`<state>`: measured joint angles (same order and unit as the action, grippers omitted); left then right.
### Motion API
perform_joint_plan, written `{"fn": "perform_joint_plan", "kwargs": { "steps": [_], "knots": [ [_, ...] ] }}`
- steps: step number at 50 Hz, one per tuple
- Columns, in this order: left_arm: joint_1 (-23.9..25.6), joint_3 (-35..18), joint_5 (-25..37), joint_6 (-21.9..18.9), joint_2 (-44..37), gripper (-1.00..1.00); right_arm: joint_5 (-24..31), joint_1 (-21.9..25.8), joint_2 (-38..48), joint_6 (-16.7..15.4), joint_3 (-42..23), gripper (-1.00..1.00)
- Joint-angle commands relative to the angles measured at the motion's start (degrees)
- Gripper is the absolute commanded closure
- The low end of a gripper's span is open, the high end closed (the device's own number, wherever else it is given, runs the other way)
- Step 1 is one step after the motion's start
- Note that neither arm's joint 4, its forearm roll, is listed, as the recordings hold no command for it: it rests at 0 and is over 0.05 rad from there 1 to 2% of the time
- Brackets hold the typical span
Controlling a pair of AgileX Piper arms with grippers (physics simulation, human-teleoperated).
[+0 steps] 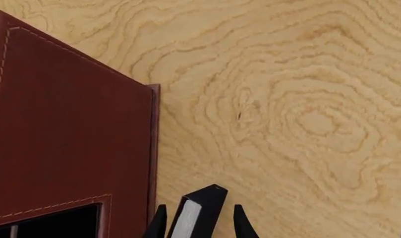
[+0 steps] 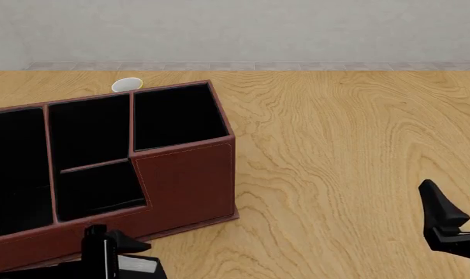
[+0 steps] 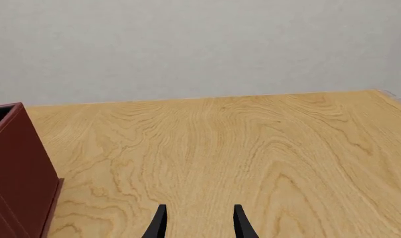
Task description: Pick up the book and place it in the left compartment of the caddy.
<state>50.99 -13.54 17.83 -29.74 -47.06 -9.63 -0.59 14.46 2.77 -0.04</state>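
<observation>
one book (image 1: 199,210) between left jaws.

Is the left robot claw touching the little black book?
Not touching. In the left wrist view the book stands between the left gripper's two fingers, with a gap showing on either side.

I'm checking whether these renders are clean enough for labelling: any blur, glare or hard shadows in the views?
Front view: sharp, evenly lit, no glare; the caddy has black sections showing no detail, and the book is cut off by the frame edge. Left wrist view: crisp, book between the left gripper fingers. Right wrist view: the right gripper casts no hard shadow.
</observation>
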Motion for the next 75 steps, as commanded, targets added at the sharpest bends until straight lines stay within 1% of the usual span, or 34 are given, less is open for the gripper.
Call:
{"fn": "perform_joint_plan", "kwargs": {
  "steps": [1,9,11,12,13,14,15,16,18,22,23,28,30,32,35,37,41,46,49,50,53,55,58,62,64,66,70,71,75],
  "knots": [
    [-0.62,0.72,-0.46,-0.63,-0.51,-1.00,-0.31,-0.06,0.26,0.12,0.02,-1.00],
    [-0.67,1.53,-1.15,-0.25,-0.60,-1.00,-0.51,-0.06,0.49,0.12,0.02,-1.00],
    [0.21,1.26,-1.02,1.48,-1.49,-1.00,-0.31,-0.08,0.29,0.09,0.03,-1.00],
    [-0.49,1.11,-1.21,0.71,-0.47,1.00,-0.33,-0.13,0.30,0.11,0.02,-1.00],
    [-1.15,0.69,-1.33,0.99,-0.33,1.00,-0.34,-0.14,0.31,0.12,0.02,-1.00],
    [-0.09,-1.08,0.32,2.49,1.99,1.00,-0.34,-0.21,0.28,0.10,0.02,-1.00],
    [-0.39,-1.62,0.16,3.41,0.89,1.00,-0.33,-0.24,0.25,0.09,0.01,-1.00],
    [-1.60,-1.52,-1.10,2.06,1.26,1.00,-0.08,-0.28,0.00,0.06,0.01,-1.00],
    [-0.58,-1.60,-0.38,2.21,2.30,1.00,-0.01,-0.36,-0.10,0.04,0.01,-1.00],
    [-0.33,-2.98,0.17,3.53,3.03,1.00,0.20,-0.48,-0.35,0.05,0.02,-1.00],
    [-0.40,-3.05,0.04,3.33,3.35,1.00,0.15,-0.47,-0.29,0.05,0.02,-1.00],
    [0.08,-5.90,1.28,5.52,5.98,1.00,-0.30,-0.43,0.22,0.02,0.01,-1.00],
    [0.31,-6.07,1.38,4.91,6.58,1.00,-0.33,-0.44,0.25,-0.01,0.01,-1.00],
    [0.53,-7.22,2.20,5.86,7.20,1.00,-0.46,-0.41,0.39,-0.12,0.01,-1.00],
    [1.33,-8.58,3.45,6.90,8.13,1.00,-0.33,-0.42,0.26,-0.09,0.00,-1.00],
    [2.47,-10.19,5.02,8.70,9.11,1.00,-0.37,-0.40,0.31,-0.07,-0.02,-1.00],
    [3.90,-11.99,6.79,9.75,10.46,1.00,-0.28,-0.29,0.26,-0.06,0.00,-1.00],
    [5.96,-14.42,8.78,12.80,11.57,1.00,-0.37,-0.28,0.35,-0.01,0.00,-1.00],
    [6.56,-16.12,9.80,13.44,12.48,1.00,-0.24,-0.29,0.22,0.12,0.00,-1.00],
    [7.47,-17.57,11.12,13.81,13.66,1.00,-0.29,-0.27,0.26,0.17,-0.01,-1.00],
    [8.58,-19.78,12.64,14.42,15.36,1.00,-0.05,-0.25,-0.01,0.26,0.01,-1.00],
    [8.67,-21.05,13.23,14.95,15.95,1.00,0.03,-0.19,-0.09,0.31,0.00,-1.00],
    [8.69,-22.26,13.74,14.42,17.49,1.00,-0.08,-0.22,-0.03,0.41,-0.01,-1.00],
    [8.27,-25.23,14.71,15.24,19.68,1.00,0.27,-0.23,-0.53,0.50,0.02,-1.00],
    [7.72,-25.95,14.72,14.83,20.69,1.00,0.51,-0.21,-0.85,0.52,0.02,-1.00],
    [7.44,-27.09,14.95,15.61,21.42,1.00,0.96,-0.24,-1.37,0.51,0.01,-1.00],
    [5.99,-29.31,14.72,15.77,23.13,1.00,1.37,-0.27,-1.93,0.49,0.00,-1.00],
    [5.41,-30.10,14.70,16.33,23.52,1.00,1.53,-0.33,-2.11,0.54,0.00,-1.00],
    [3.71,-31.53,14.28,16.05,24.79,1.00,1.42,-0.40,-2.07,0.70,-0.01,-1.00]
  ]
}}
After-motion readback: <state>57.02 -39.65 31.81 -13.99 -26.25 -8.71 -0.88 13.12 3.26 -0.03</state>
